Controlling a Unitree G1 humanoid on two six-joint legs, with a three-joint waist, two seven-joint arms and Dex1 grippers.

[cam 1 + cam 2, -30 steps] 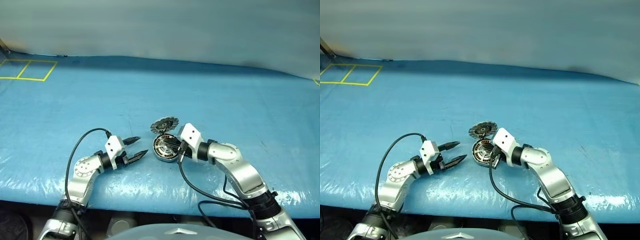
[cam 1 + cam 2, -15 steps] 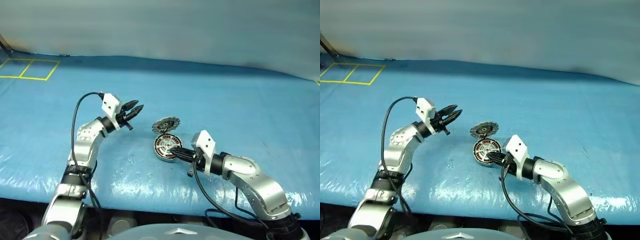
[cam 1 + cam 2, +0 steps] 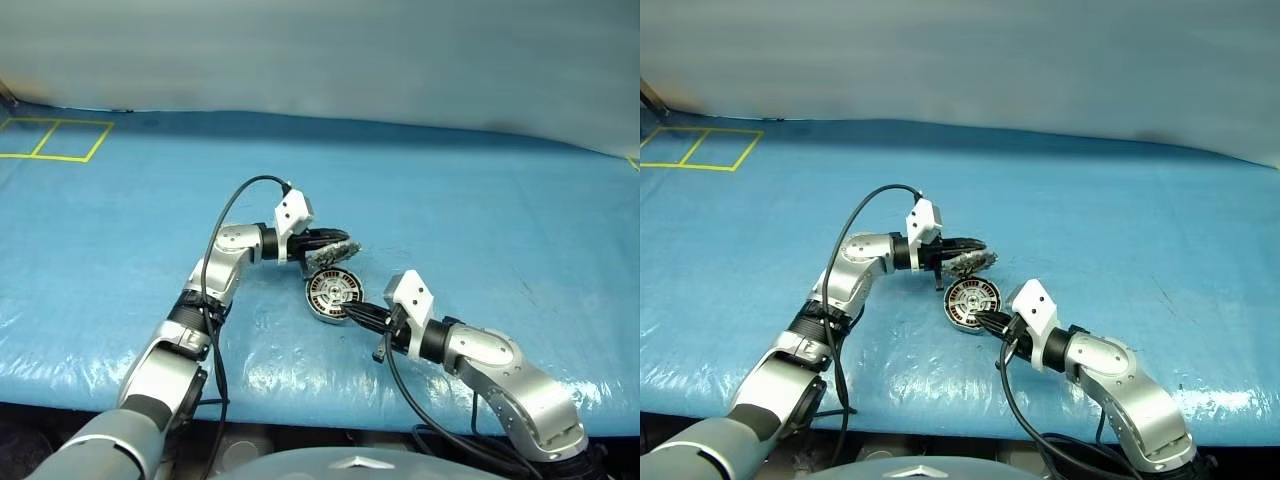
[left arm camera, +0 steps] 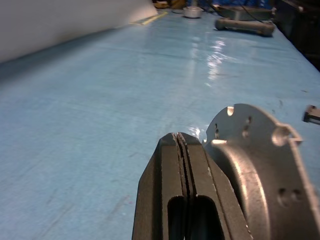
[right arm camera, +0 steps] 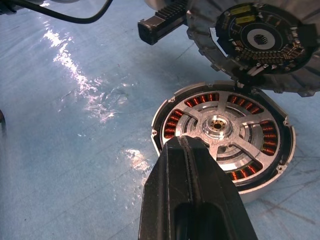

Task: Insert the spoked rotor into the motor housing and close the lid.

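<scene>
The desk [image 3: 480, 200] was covered edge to edge with a glossy blue plastic sheet [image 3: 790, 190], wrinkled along its near side and catching bright glare there. At the far left corner, yellow tape [image 3: 55, 140] marked out two adjoining rectangles on the sheet. Behind the desk stood a plain pale wall [image 3: 330, 50]. From the left wrist view, some objects lay at the desk's distant end, a grey cylindrical thing [image 4: 245, 25] among them, too blurred to identify.

Robot lab: blue-sheeted test table [image 3: 480, 200], yellow tape squares [image 3: 55, 140].
</scene>
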